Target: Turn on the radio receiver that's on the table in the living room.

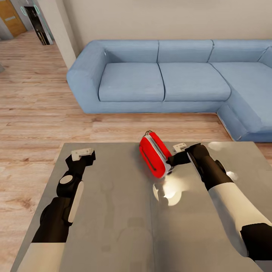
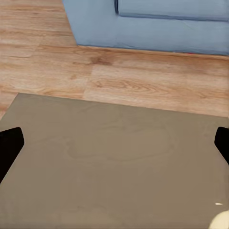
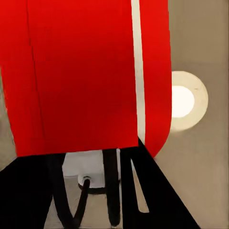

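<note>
The red radio receiver [image 1: 154,155] stands tilted on the grey table [image 1: 113,211], near its far edge, with its thin handle [image 1: 148,132] pointing toward the sofa. My right gripper [image 1: 172,161] presses against the radio's near right side, fingers apart with part of the radio between them. In the right wrist view the radio's red face [image 3: 81,71] looms very close, with its white stripe [image 3: 137,71], and the dark fingers [image 3: 157,191] stand apart just under it. My left gripper [image 1: 82,154] hovers open over the table's left part, well apart from the radio, its fingertips [image 2: 9,143] spread wide over bare tabletop.
A blue corner sofa [image 1: 158,79] runs behind the table and down the right side. Light wood floor [image 1: 37,109] lies between the sofa and the table. A bright lamp reflection [image 1: 172,190] sits on the tabletop near the radio. A doorway [image 1: 37,22] opens at the far left.
</note>
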### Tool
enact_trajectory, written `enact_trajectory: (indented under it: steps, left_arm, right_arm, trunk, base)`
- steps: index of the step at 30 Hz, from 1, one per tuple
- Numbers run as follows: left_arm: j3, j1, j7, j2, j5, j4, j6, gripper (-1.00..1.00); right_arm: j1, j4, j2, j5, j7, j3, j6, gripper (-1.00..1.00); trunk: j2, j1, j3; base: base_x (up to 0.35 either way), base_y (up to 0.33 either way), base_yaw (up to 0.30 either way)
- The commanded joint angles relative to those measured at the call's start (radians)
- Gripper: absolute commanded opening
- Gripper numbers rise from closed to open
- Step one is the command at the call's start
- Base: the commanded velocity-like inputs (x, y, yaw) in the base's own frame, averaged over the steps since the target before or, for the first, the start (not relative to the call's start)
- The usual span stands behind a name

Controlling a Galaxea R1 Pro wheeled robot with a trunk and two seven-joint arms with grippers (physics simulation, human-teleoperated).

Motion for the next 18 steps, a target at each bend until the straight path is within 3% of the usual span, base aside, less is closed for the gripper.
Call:
enact_trajectory:
  steps: [1,18]
  left_arm:
    - [0.0,0.0,0.0,0.0,0.0,0.001,0.0,1.0]
    - [0.0,0.004,0.0,0.0,0.0,0.002,0.0,1.0]
  right_arm:
    - [0.0,0.0,0.0,-0.001,-0.001,0.0,0.0,-1.0]
    - [0.0,0.0,-0.001,-0.001,-0.001,0.001,0.0,-1.0]
  trunk:
    - [0.0,0.0,0.0]
    - [0.0,0.0,0.0]
  base:
    - [0.0,0.0,0.0]
    - [0.0,0.0,0.0]
